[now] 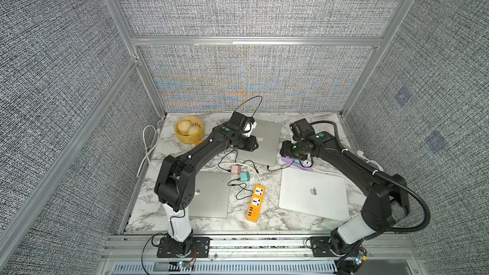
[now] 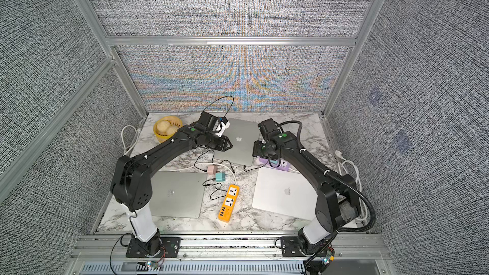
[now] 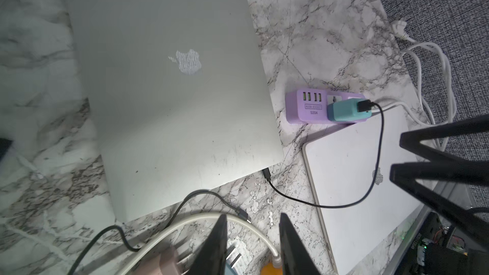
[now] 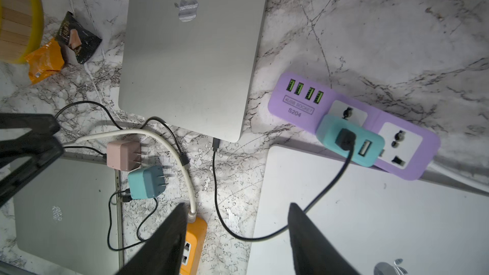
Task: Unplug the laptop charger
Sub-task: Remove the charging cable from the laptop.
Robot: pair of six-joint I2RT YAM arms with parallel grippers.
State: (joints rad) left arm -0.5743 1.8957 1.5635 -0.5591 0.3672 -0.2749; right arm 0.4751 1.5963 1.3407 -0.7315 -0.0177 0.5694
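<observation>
A: Where is the laptop charger (image 4: 349, 141) found?

B: It is seen plugged into the purple power strip (image 4: 299, 101), which lies right of the middle of the bench (image 1: 270, 220), between the grey laptop (image 4: 190, 62) by the far edge and the white laptop (image 4: 370, 220) toward the near right corner. A black cable (image 4: 214, 194) is run from the charger's outer face to the grey laptop's near right corner.

A: And the grippers?

B: The right gripper (image 4: 237, 207) is poised over the white laptop's far edge, close to the charger. Its jaws are spread wide and nothing is gripped. The left gripper (image 3: 253, 215) is parted more narrowly, likewise empty, above the loose cables beside the grey laptop's near edge (a pink charger (image 4: 123, 154) and a loose teal charger (image 4: 145, 182) lie unplugged there and should not be mistaken for the target).

A: How is the charger expected to handle?

B: It is judged a small, light, rigid plastic block with smooth, rather slippery faces. Its prongs are probably held by friction, so the light strip may be lifted with it unless pinned down. The cable is limp and should not be pulled.

A: Where should it be taken?

B: The two opposite side walls are best pinched, clear of the cable's plug, and a straight pull away from the strip's face is called for.
</observation>
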